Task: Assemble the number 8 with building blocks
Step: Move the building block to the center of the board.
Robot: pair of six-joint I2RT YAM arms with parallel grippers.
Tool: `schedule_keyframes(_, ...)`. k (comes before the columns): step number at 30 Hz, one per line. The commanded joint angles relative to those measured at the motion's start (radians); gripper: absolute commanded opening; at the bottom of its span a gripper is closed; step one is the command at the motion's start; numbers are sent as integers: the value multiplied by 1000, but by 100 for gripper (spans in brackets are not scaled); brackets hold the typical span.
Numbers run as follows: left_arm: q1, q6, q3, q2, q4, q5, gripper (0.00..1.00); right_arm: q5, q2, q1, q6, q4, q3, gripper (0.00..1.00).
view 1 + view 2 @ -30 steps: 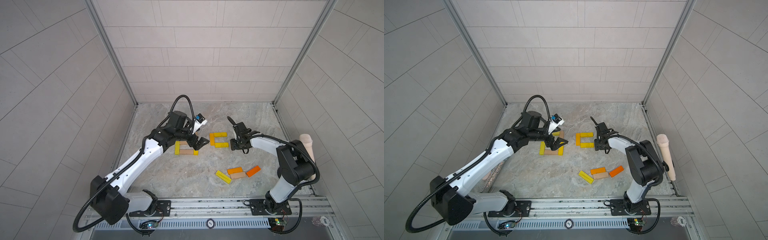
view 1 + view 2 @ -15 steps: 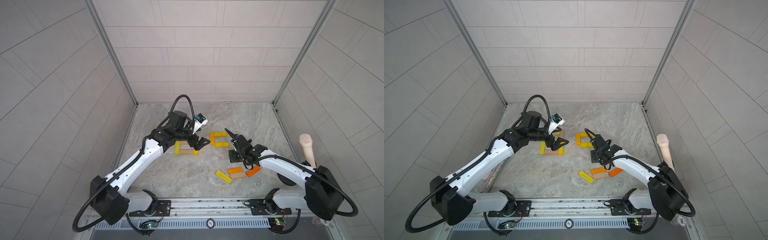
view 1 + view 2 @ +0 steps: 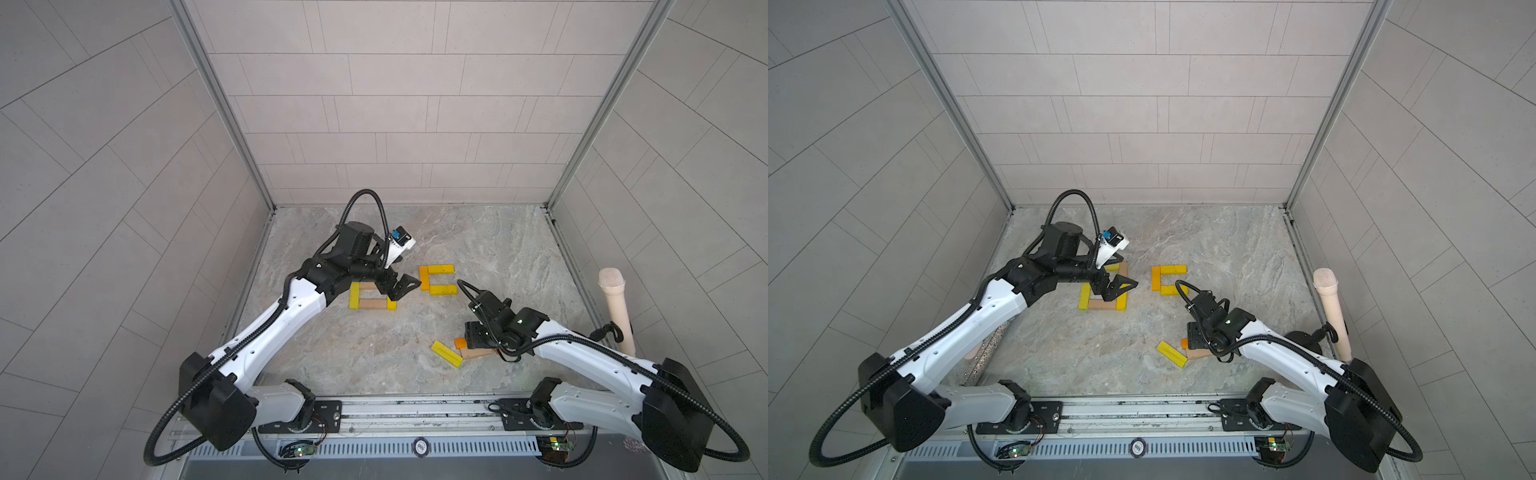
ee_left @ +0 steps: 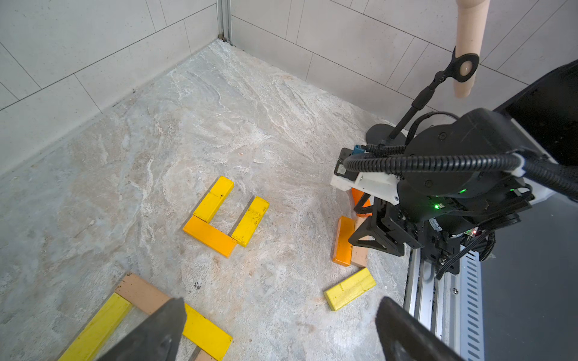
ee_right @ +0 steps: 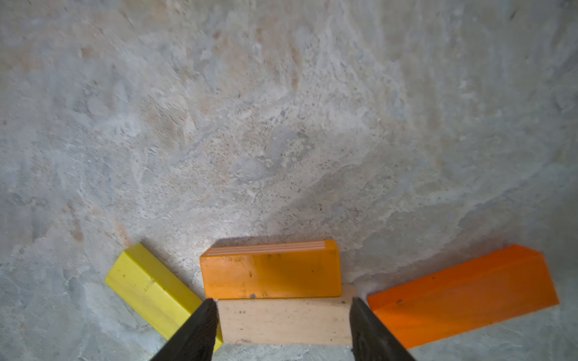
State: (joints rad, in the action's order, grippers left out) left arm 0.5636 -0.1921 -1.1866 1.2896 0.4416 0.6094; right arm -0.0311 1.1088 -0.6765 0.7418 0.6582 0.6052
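Where your right hand (image 5: 284, 300) hangs: above the loose pile (image 3: 446, 354) at 5 o'clock on the desk (image 3: 374, 357), fingers (image 5: 200, 328) apart, straddling the tan block (image 5: 284, 322); you cannot tell whether they touch it.
Pile: orange block (image 5: 270, 270) against the tan one, yellow block (image 5: 150, 286) and darker orange block (image 5: 463, 289) flanking.
Your left hand (image 3: 400, 287): spread wide above the square loop (image 3: 371, 304), at 9 o'clock from the three-block C (image 3: 423, 278).

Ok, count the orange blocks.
3. One orange block closes the yellow C shape; a second lies against the tan block; a darker third lies beside those. The left arm may hide more.
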Motion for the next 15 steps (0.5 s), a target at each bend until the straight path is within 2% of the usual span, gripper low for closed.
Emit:
schedule_keyframes(1, 5, -9, -7, -20, -15, 16, 100, -19, -21, -18, 25, 94, -25, 69)
schedule_keyframes(7, 5, -9, -8, -21, -15, 14, 100, -40, -41, -39, 41, 118, -69, 70)
schedule_keyframes(15, 5, -9, -5, -20, -15, 10, 100, -50, -15, -44, 56, 29, -98, 68)
